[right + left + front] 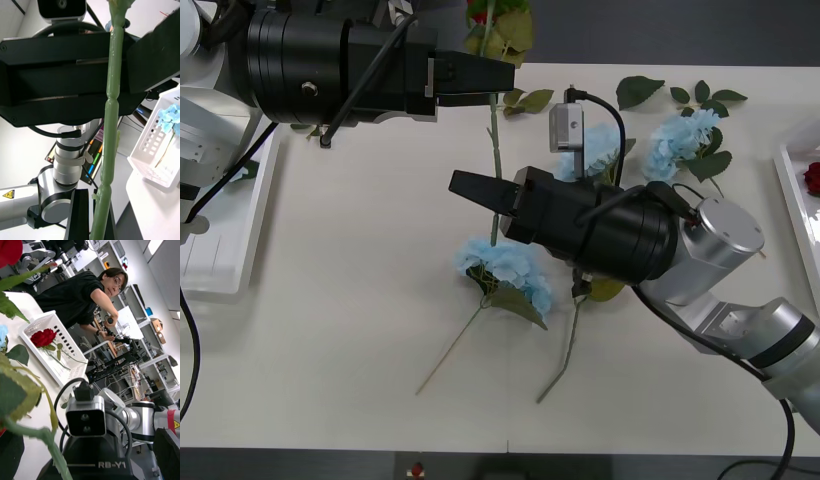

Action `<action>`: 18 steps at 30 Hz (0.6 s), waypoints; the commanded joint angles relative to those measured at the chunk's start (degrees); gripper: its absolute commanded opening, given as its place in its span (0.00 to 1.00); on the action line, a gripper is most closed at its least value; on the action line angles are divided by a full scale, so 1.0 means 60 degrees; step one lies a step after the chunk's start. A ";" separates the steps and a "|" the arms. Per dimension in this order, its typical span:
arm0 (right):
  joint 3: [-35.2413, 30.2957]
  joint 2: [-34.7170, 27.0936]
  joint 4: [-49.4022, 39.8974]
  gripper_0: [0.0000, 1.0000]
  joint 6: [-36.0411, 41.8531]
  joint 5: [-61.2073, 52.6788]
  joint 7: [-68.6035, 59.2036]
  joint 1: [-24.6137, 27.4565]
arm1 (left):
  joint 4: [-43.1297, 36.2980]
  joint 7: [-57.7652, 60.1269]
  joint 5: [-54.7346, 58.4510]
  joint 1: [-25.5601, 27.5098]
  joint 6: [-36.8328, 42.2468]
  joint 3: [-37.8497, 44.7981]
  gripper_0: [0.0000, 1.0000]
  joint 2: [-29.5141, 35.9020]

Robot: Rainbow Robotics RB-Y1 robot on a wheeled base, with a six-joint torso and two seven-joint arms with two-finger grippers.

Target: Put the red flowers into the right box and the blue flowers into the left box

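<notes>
So both arms are meeting over the middle of the counter [330,330] here. The right gripper [480,192] is clamping the green stem of a red rose [492,150], and that stem is running pretty much straight away from the robot, long axis front to back, bloom end at the far edge. The bloom is cut off up there, just a bit of red and some yellow-green leaves poking out past the left gripper [502,76]. In the right wrist view the stem [112,112] is shooting up right between the black fingers, knobby and pale green.

The left gripper is sitting right next to the upper stem, fingers wide open, so it's not pinching the stem.

Just under the right gripper a blue hydrangea [505,265] is lying flat, its thin stem pointing back toward the robot's left. Two more blue hydrangeas [685,140] are lying beyond the gripper's wrist, one half hidden by the wrist camera.

The white tray [792,190], way out to the gripper's right, is holding a red rose [812,177], mostly cut off. The slotted basket [230,230] is off to the left, mostly hidden behind the left arm; the right wrist view shows a blue hydrangea [170,116] lying in it.
</notes>
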 commanded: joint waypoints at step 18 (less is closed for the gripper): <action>-0.0138 -0.7232 -0.0230 0.00 0.0387 0.0017 -0.0147 -0.0580 | -0.0442 -0.0015 -0.0291 0.0330 -0.0001 0.0010 1.00 0.0984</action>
